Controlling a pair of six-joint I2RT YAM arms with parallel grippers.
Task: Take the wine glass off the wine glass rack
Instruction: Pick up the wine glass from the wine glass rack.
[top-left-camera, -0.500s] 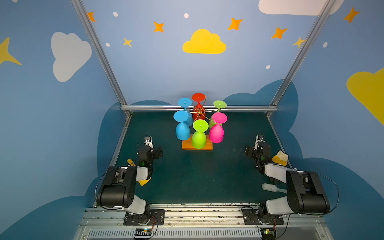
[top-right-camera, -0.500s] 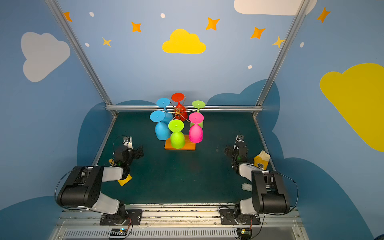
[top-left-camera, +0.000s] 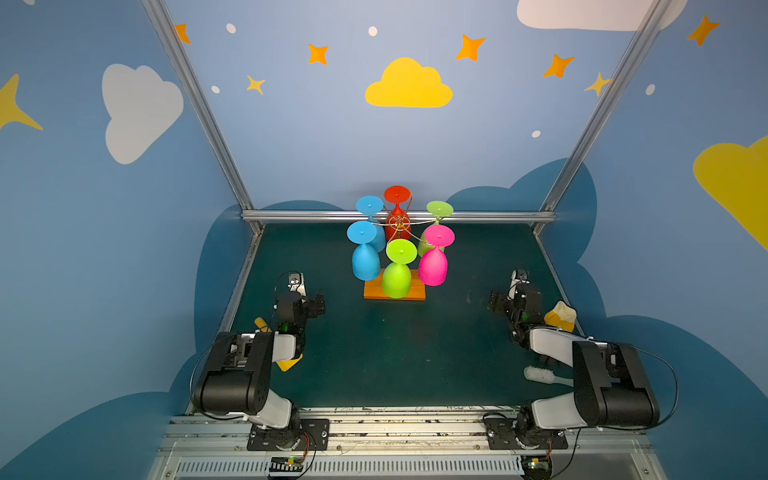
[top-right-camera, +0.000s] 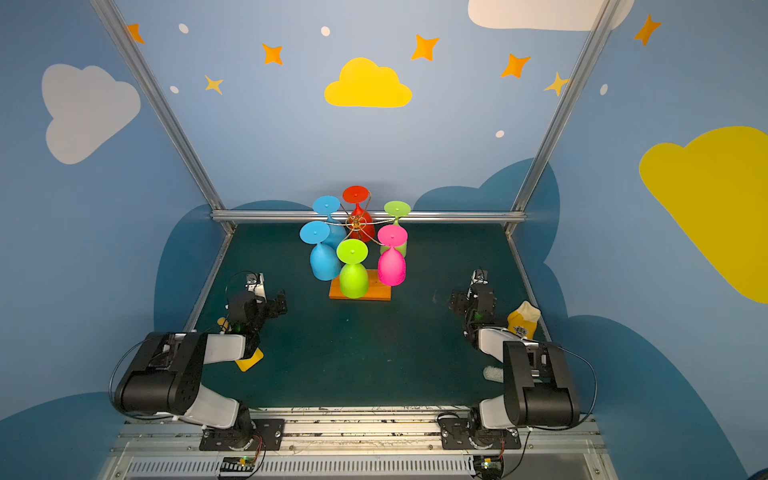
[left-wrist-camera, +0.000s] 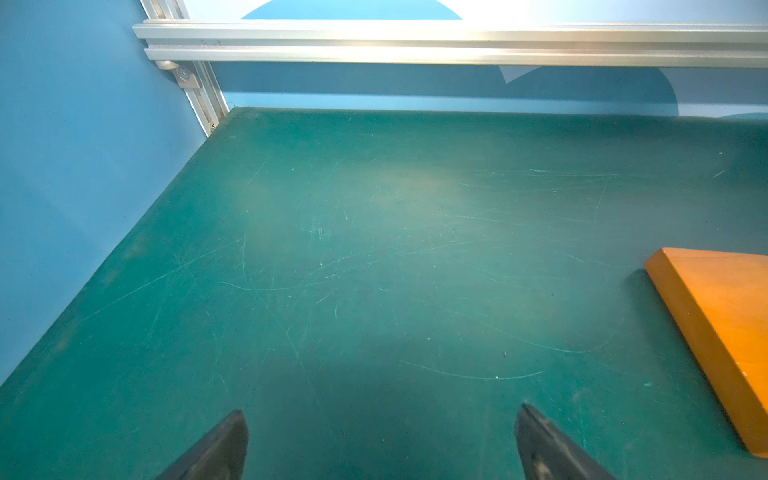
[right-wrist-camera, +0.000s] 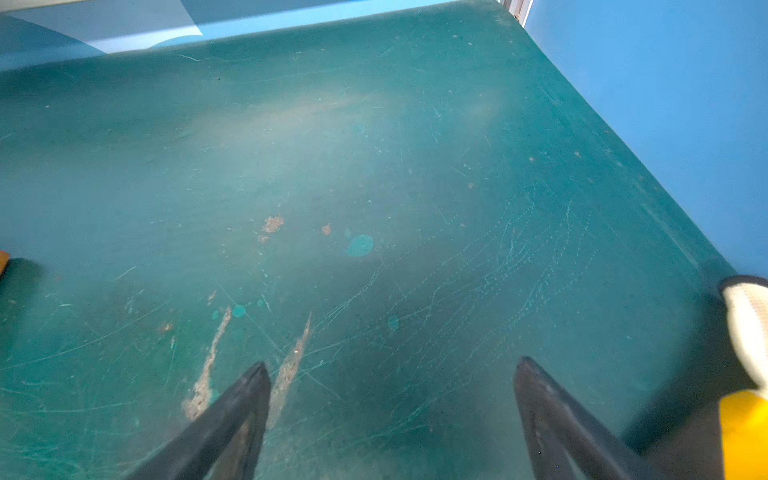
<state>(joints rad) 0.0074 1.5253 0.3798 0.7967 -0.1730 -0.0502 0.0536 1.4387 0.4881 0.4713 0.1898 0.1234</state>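
Glasses (top-left-camera: 397, 280), six, hang bowl-down on rack (top-left-camera: 398, 226) at far middle of mat (top-left-camera: 395, 353) in both top views. Left gripper (top-left-camera: 318, 301) and right gripper (top-left-camera: 496, 301) sit low on either side, well apart from rack.
Left wrist: left gripper (left-wrist-camera: 382, 410) jaws spread, nothing between them; base (left-wrist-camera: 723, 324) nearby.
Right wrist: right gripper (right-wrist-camera: 392, 362) jaws spread above bare mat.

Light comes evenly from above: the blue walls are bright, the tabletop (top-left-camera: 395, 353) dimmer, with only soft shadows. Both top views are sharp in the middle but bow the posts (top-left-camera: 199, 108) outward toward the edges. In the wrist views a pale glare patch sits on the tabletop, the wall above the rail (left-wrist-camera: 415, 37) burns out white, and the fingertips (right-wrist-camera: 232, 424) are soft and blurred.
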